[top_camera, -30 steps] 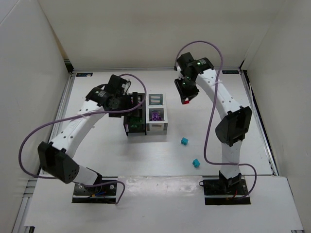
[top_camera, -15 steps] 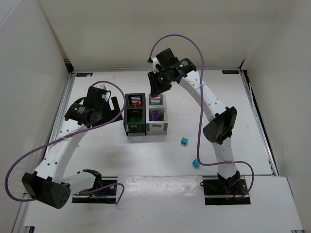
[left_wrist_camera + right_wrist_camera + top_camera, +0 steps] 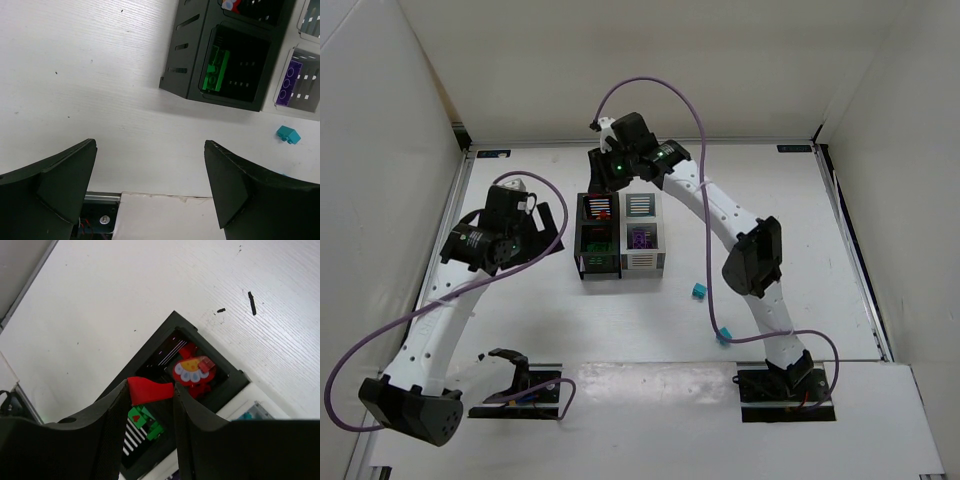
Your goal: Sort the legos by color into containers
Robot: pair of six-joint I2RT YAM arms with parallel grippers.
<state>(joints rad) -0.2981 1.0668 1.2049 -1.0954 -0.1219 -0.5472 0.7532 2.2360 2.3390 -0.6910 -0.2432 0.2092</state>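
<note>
**Red brick held over the bins, two teal ones loose on the table**

The left gripper (image 3: 149,147) hangs with its jaws spread wide and nothing between them, just left of the joined block of four small square black and white plastic bins (image 3: 643,262). The near black bin (image 3: 185,60) holds green bricks (image 3: 216,70), and the near white bin (image 3: 300,107) holds a purple brick (image 3: 287,82). The right gripper (image 3: 604,178) is clamped on a small red plastic lego brick (image 3: 149,389), pinched by its flat sides at the fingertips. It hovers above the far black bin (image 3: 220,354) of red pieces, clear of its rim. Such a brick is likely light, stiff and slick, so a squeeze across opposite faces suits it. Right of the block, two teal plastic bricks (image 3: 699,290) lie on the white table (image 3: 520,300).
</note>
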